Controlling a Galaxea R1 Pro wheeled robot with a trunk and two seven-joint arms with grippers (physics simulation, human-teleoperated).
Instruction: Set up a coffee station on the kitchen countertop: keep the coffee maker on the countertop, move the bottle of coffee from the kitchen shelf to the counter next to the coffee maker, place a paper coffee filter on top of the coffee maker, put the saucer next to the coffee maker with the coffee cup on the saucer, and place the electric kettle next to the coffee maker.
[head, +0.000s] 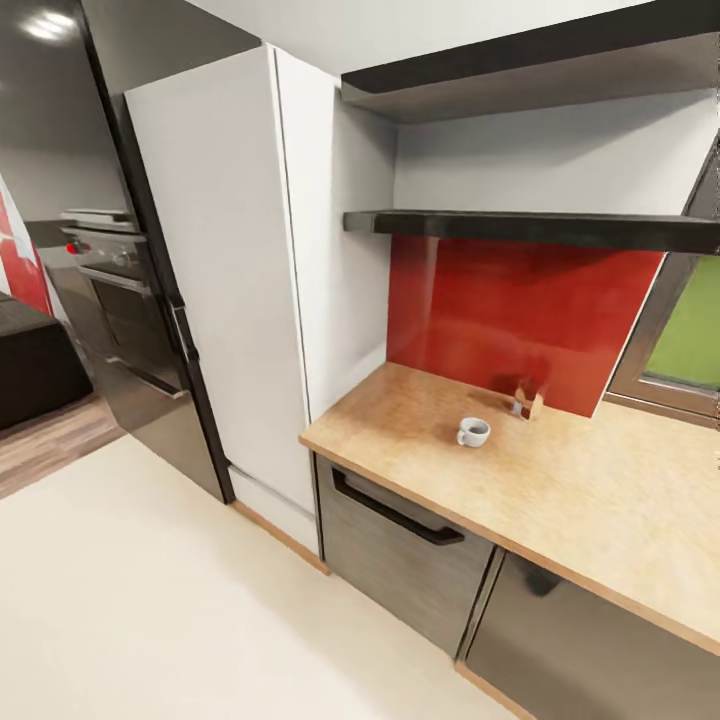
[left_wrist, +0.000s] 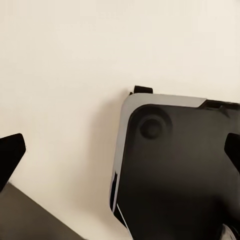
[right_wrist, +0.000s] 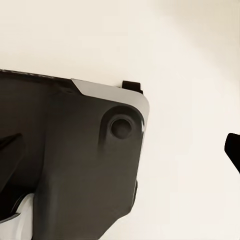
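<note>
One coffee cup (head: 473, 432) on countertop (head: 600, 500), right of centre near red backsplash (head: 510, 320); both grippers open, empty, aimed down at floor (head: 150, 600) over robot base (left_wrist: 180, 170); nearer arm unclear

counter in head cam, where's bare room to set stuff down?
On the countertop, the widest bare stretch runs right of the coffee cup toward the window. Another lies between the cup and the front edge above the drawer. Tightest spot: between the cup and the small brown item by the red backsplash.

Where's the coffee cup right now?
In the head view, the coffee cup sits on the wooden countertop, right of centre, just left of a small brown item by the red backsplash.
</note>
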